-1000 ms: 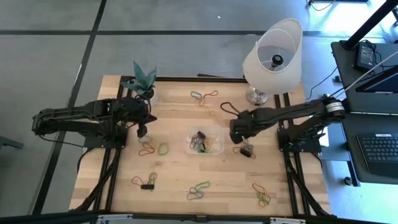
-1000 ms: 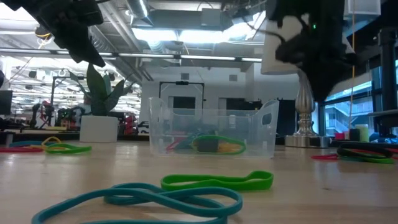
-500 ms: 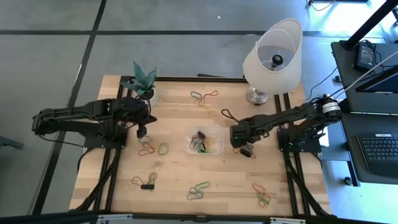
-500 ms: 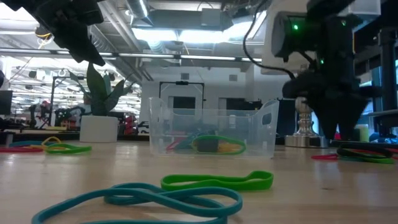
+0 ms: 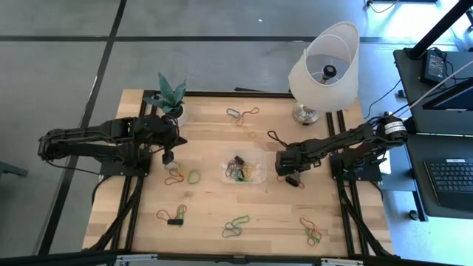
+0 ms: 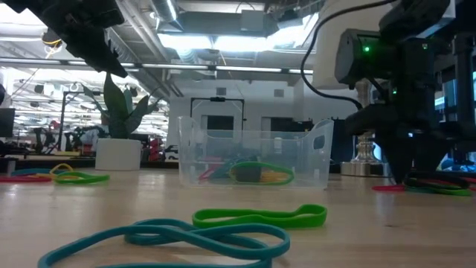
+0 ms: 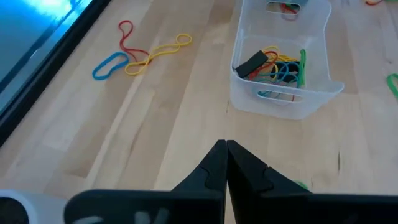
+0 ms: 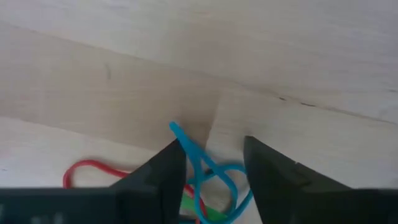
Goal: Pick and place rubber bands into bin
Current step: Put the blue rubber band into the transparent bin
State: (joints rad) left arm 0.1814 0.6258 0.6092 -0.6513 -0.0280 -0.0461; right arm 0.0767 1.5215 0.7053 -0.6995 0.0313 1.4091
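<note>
Spanning pale wooden table [image 5: 207, 214], bright workshop

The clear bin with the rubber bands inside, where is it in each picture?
High view: the bin sits mid-table, between the two arms.
Low view: the bin stands in the middle, on the far part of the table.
Left wrist view: the bin lies ahead of the shut left gripper.
Right wrist view: not in it.
Shared landmark: the black piece among its bands.

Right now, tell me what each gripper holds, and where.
Nothing. The right gripper is open, low over a blue band without gripping it. The left gripper is shut and empty.
</note>
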